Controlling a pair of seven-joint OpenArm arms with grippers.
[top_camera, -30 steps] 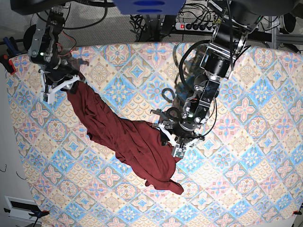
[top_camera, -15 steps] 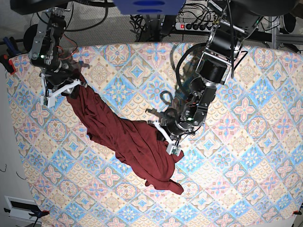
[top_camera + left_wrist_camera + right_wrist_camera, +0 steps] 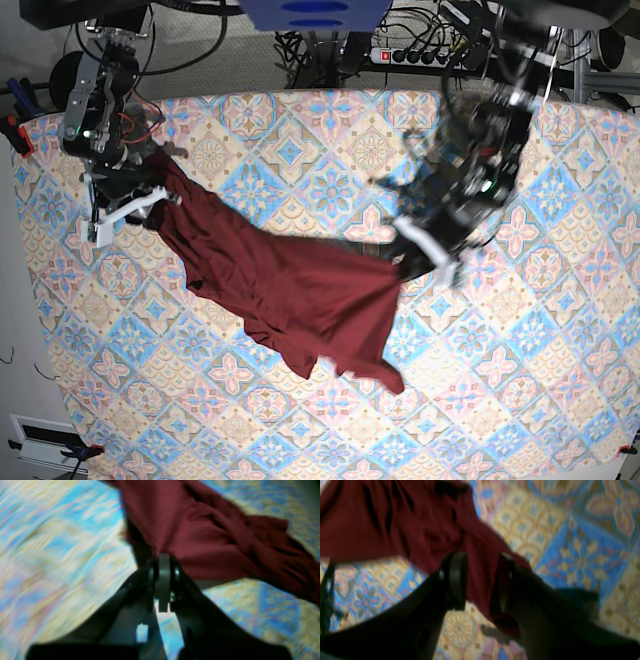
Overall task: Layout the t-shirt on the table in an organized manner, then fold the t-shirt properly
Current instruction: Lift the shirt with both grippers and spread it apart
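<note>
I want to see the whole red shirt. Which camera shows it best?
The base view: the whole t-shirt is in view, one end lifted by the left gripper and the rest on the table. The left wrist view shows only blurry bunched cloth at its shut jaws; the right wrist view, only part of the cloth below its open fingers.

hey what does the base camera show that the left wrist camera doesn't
Only the base view shows both arms at once: the right gripper open above one end of the t-shirt, the left gripper lifting the other end, the table's edges and the cables behind. Only the left wrist view shows the left gripper up close, pinched shut on a fold of fabric. Both show the maroon t-shirt and the patterned table.
</note>
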